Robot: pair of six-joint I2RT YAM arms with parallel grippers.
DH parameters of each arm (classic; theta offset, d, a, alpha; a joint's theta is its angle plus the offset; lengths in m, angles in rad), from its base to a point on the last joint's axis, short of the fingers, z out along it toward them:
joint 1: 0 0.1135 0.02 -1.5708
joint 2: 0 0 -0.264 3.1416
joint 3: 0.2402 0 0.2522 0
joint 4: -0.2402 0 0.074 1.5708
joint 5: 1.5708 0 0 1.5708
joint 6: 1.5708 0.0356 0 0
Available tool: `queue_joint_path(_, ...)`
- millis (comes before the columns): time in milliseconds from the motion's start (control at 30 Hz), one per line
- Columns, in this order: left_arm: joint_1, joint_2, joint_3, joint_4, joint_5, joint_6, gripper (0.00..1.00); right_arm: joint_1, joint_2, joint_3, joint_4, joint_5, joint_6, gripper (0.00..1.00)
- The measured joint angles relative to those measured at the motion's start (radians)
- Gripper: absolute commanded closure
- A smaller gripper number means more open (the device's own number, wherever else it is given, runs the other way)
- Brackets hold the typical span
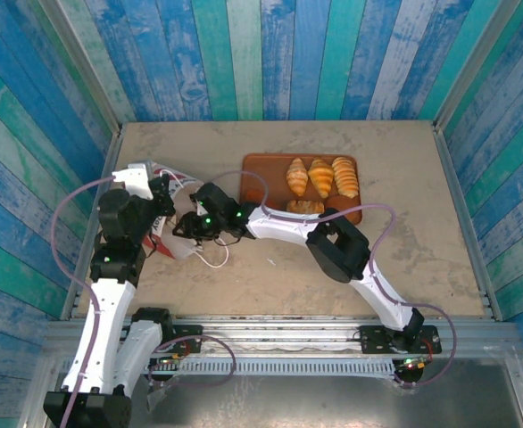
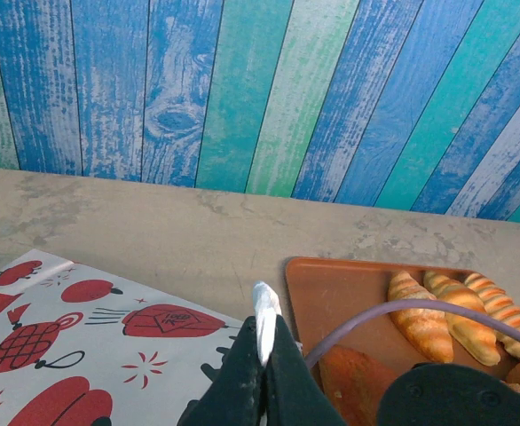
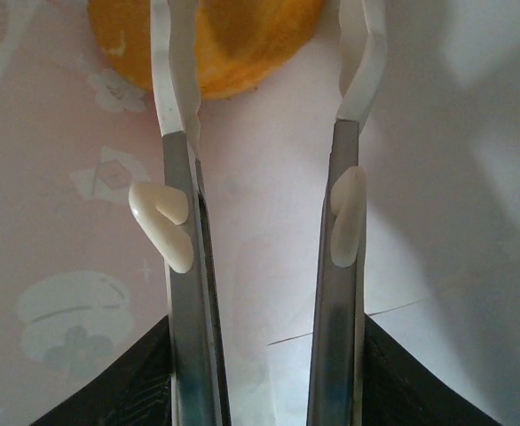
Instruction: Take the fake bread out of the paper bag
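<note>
Five pieces of golden-brown fake bread (image 1: 320,178) already lie on the flat brown rectangular tray (image 1: 260,174) at the far middle of the tan table (image 1: 404,241). Two croissants and a ridged loaf sit in a row, with two more pieces in front of them, so a good part of the job looks done. The white paper bag printed with red figures (image 2: 91,328) lies on its side just left of the tray, close to the left arm. The left gripper (image 2: 264,330) has its fingers pressed together on a thin white edge, which I take to be the bag's rim, pinned to hold the mouth open. The right gripper (image 1: 190,227) reaches across from the tray side into that mouth. Its wrist camera looks along the pale, pink-lit inside of the bag, where the right gripper (image 3: 269,58) stands part open, gripping nothing. A rounded yellow-orange piece of bread (image 3: 233,40) sits at the far end, between and just beyond the fingertips; whether either tip touches it I cannot tell. So at least this one piece is left to pinch, draw out and set down. Whether more lie deeper in the bag is hidden.
</note>
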Motion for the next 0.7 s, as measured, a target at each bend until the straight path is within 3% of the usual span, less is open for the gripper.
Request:
queue_joint_path(133,0.000,0.001,0.000,0.000,0.005,0.000,1.00,0.000,0.017,0.015,0.000,-0.008,0.006,0.54)
queue_joint_path(267,0.000,0.001,0.000,0.000,0.006,-0.001,1.00,0.000,0.023,0.032,0.003,-0.015,0.006,0.66)
queue_joint_path(400,0.000,0.003,0.000,0.000,0.007,-0.004,1.00,0.000,0.023,0.033,0.013,-0.013,-0.010,0.69)
queue_joint_path(700,0.000,0.016,0.000,-0.001,-0.037,-0.012,1.00,0.010,-0.086,-0.053,-0.070,0.101,-0.198,0.74)
